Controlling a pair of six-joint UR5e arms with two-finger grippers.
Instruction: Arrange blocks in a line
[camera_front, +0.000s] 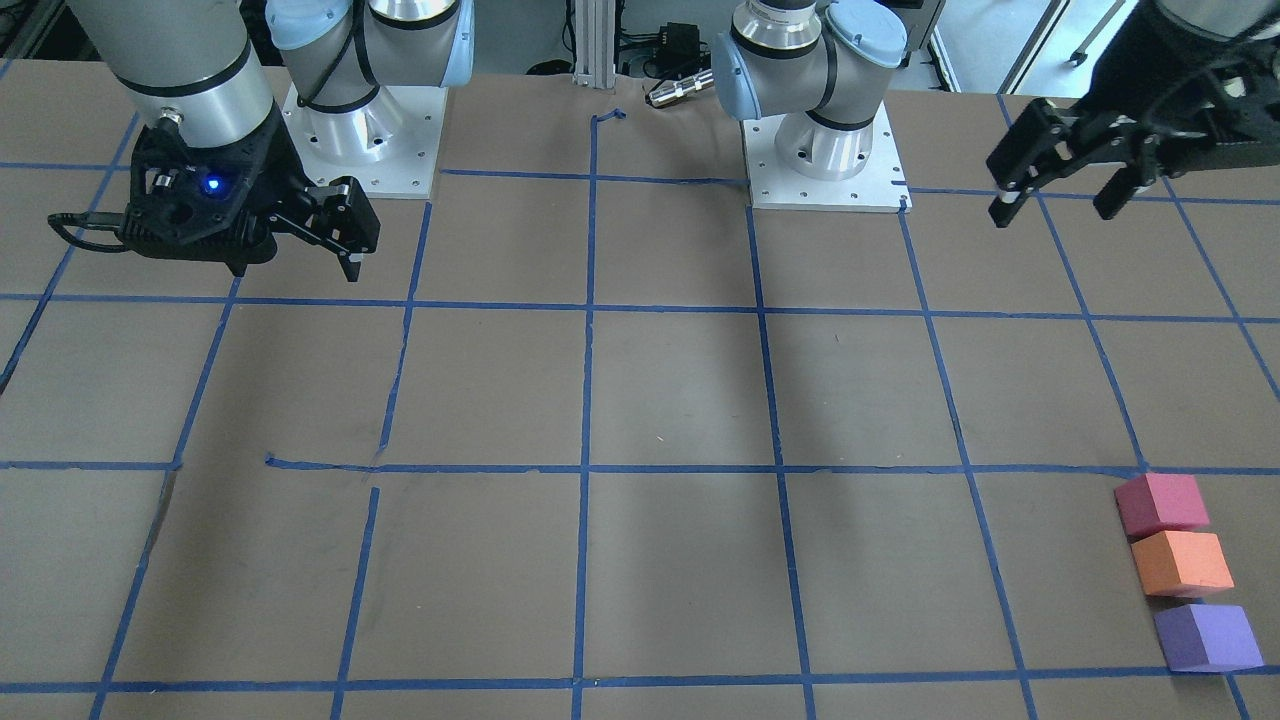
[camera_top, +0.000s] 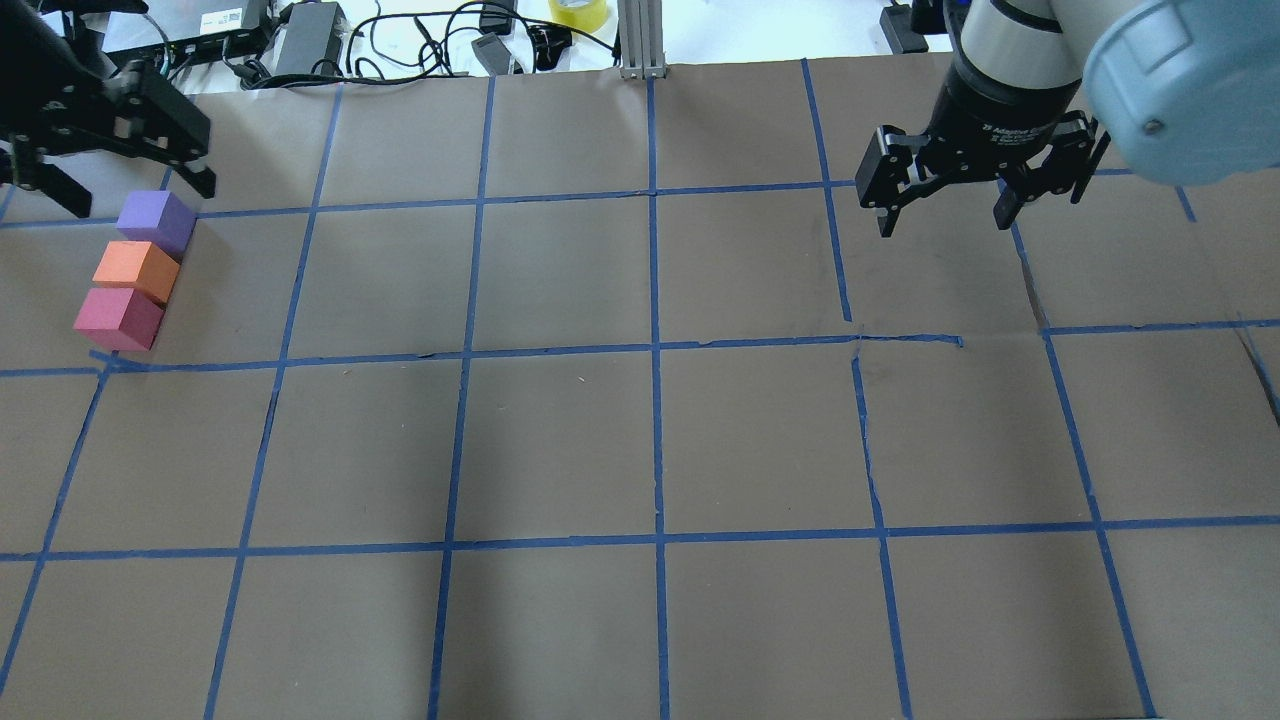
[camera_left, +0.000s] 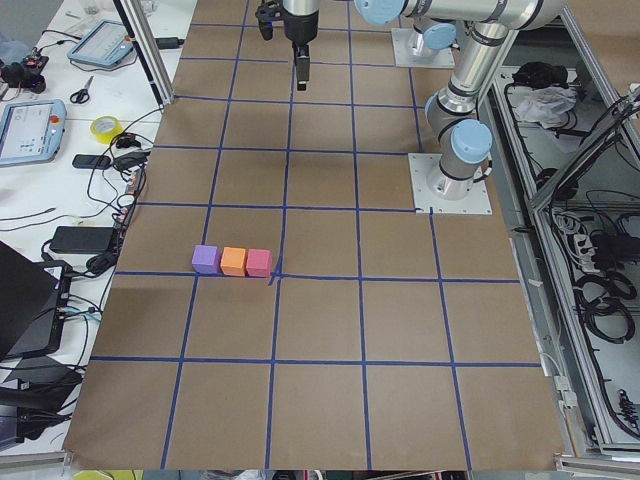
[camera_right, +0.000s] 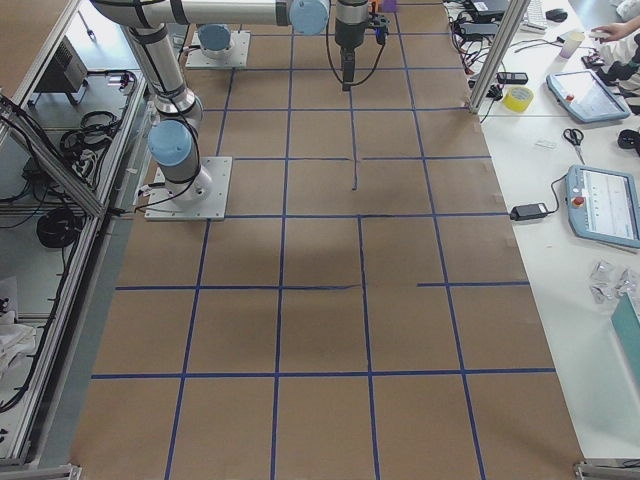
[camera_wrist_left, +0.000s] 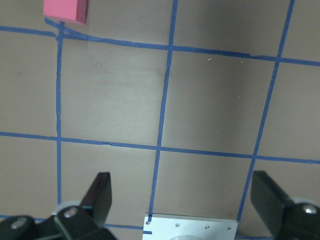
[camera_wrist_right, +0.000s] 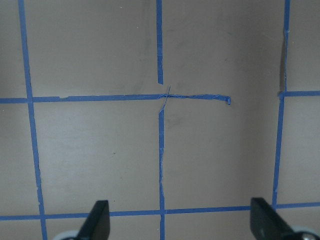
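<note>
Three foam cubes lie touching in a straight row on the brown table: pinkish-red block (camera_front: 1160, 503), orange block (camera_front: 1180, 563), purple block (camera_front: 1205, 637). In the overhead view they sit at the far left: purple (camera_top: 155, 222), orange (camera_top: 135, 270), pinkish-red (camera_top: 118, 318). My left gripper (camera_front: 1055, 212) is open, empty and raised beyond the pinkish-red end of the row; the left wrist view shows its fingers (camera_wrist_left: 100, 195) spread and the pinkish-red block (camera_wrist_left: 65, 11) at the top edge. My right gripper (camera_top: 944, 222) is open, empty and far from the blocks.
Blue tape lines (camera_top: 655, 350) divide the table into squares. The two arm base plates (camera_front: 825, 165) stand at the robot's edge. Cables, power supplies and a tape roll (camera_top: 578, 12) lie beyond the far table edge.
</note>
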